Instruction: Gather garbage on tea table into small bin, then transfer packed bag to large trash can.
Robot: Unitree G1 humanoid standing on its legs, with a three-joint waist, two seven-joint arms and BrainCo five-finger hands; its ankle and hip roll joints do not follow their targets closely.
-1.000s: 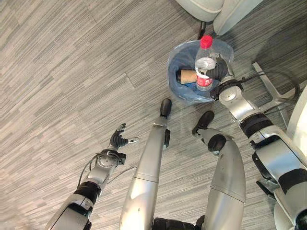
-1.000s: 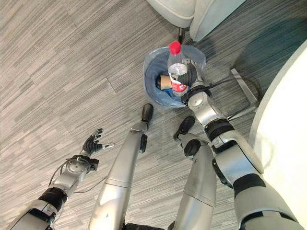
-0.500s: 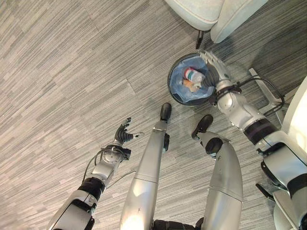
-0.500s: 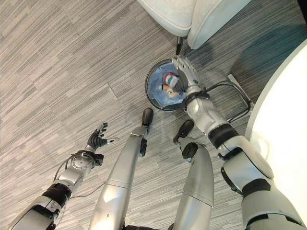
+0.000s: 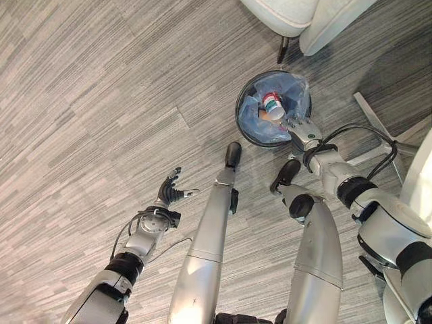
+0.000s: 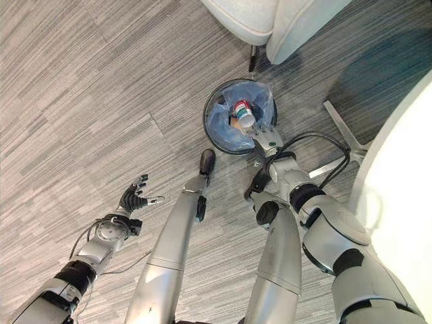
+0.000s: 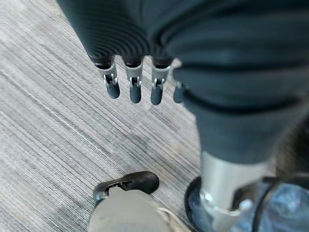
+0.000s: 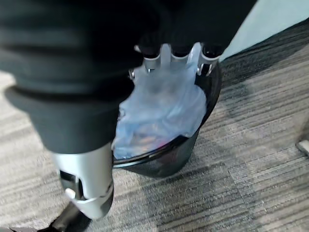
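A small black mesh bin lined with a blue bag stands on the floor in front of me. Inside it lies a clear plastic bottle with a red cap and red label, beside a brown paper cup. My right hand hovers at the bin's near rim, fingers relaxed and holding nothing; its fingertips are tucked behind the bag's edge. My left hand hangs off to the left over bare floor, open, with straight fingers.
A light upholstered armchair stands just beyond the bin. The white table's edge runs down the right side, with its metal base legs on the floor by the bin. Grey striped carpet lies all around.
The right hand held the bottle above the bin, let it drop inside, then drew back to the near rim. The view has shifted slightly.
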